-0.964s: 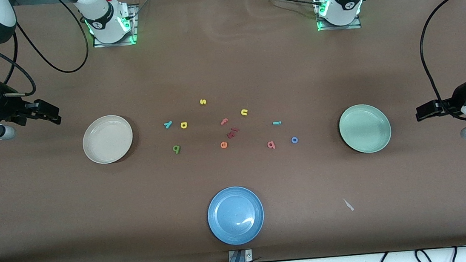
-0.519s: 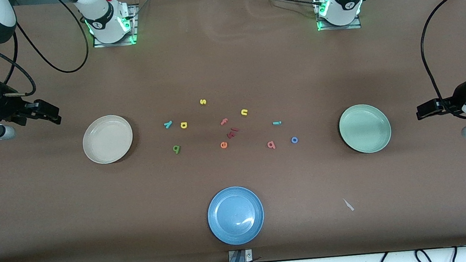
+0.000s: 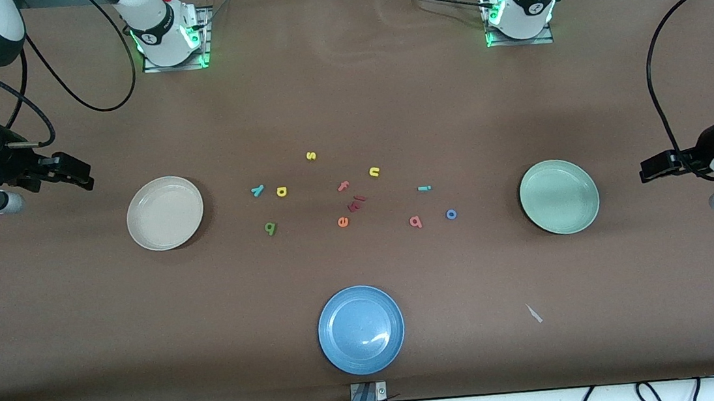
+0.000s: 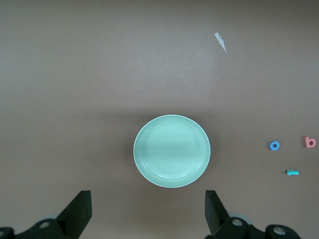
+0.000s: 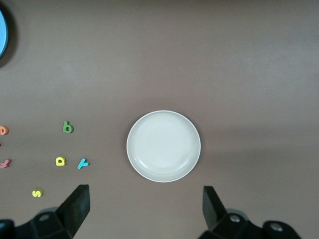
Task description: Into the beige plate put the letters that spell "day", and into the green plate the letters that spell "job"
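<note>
Wrist views show the left pincer [image 4: 147, 211] and right pincer [image 5: 144, 209] spread wide, holding nothing, above the table.

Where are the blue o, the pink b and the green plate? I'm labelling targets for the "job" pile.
blue o [image 3: 451, 214]: front view, on its ring.
pink b [image 3: 416, 221]: front view, on its body.
green plate [image 3: 528, 174]: front view, on its rim.

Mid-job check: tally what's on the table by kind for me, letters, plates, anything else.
Foam letters: 11, from the teal y to the blue o, none in a plate
Plates: 3: beige plate, green plate, blue plate
Paper scrap: 1
Total: 15
</note>
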Robot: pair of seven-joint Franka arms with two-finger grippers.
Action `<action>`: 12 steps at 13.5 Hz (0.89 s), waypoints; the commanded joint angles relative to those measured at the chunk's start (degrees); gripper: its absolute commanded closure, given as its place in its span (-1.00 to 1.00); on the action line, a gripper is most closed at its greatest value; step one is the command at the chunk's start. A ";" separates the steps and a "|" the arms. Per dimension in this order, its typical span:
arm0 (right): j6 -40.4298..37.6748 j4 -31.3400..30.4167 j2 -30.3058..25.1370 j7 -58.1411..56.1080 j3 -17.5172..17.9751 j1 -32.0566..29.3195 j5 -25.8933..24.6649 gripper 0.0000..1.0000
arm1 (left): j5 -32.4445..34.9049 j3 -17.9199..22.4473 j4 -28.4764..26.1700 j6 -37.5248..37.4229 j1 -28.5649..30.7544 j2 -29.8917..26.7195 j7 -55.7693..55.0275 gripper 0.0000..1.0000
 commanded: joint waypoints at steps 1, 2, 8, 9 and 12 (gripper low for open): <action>-0.85 -0.61 -0.46 -0.23 0.40 0.28 0.28 -1.00 | -0.81 0.15 -0.04 -1.06 0.22 -0.71 1.26 -1.00; -0.86 -0.61 -0.29 0.12 0.49 2.11 -0.08 -1.00 | -0.81 0.07 -0.04 -0.97 0.13 -0.71 1.26 -1.00; -1.21 -0.44 8.40 6.17 0.58 9.32 -1.22 -1.00 | -0.81 -0.11 -0.04 -0.97 -0.92 -0.19 0.21 -1.00; -0.60 -0.44 10.16 8.98 0.58 10.55 -1.22 -1.00 | -0.90 -0.29 -0.12 -0.88 -1.36 0.16 -0.75 -1.00; 4.22 -0.53 16.83 15.66 0.50 14.25 -1.31 -1.00 | -2.12 -0.29 -0.21 -0.53 -3.81 2.36 -8.56 -1.00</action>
